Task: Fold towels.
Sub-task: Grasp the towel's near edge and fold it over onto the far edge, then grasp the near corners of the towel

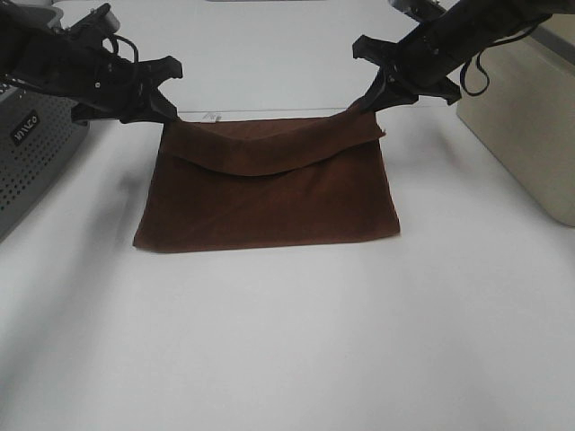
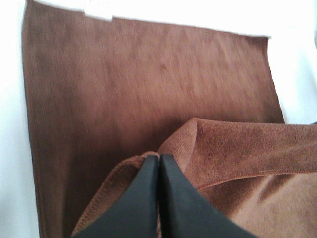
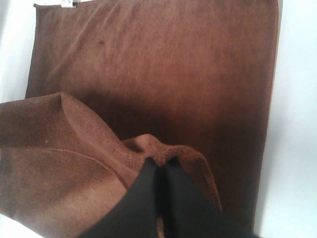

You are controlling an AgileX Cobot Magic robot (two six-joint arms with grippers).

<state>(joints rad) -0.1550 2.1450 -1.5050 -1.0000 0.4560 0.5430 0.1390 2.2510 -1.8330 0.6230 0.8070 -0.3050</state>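
Observation:
The reddish-brown towel point(image 1: 268, 193) lies on the white table, its near part flat. My left gripper point(image 1: 167, 115) is shut on the towel's far-left corner and my right gripper point(image 1: 367, 105) is shut on the far-right corner. Both corners are lifted above the table, so the held edge sags in a curve between them over the flat layer. In the left wrist view the black fingertips point(image 2: 159, 157) pinch a fold of towel point(image 2: 124, 89), with a white tag point(image 2: 99, 9) at the far edge. The right wrist view shows the same pinch point(image 3: 159, 161) on the towel point(image 3: 173, 64).
A grey perforated box point(image 1: 31, 157) stands at the left edge of the table. A beige container point(image 1: 530, 126) stands at the right. White table surface point(image 1: 287, 341) stretches in front of the towel.

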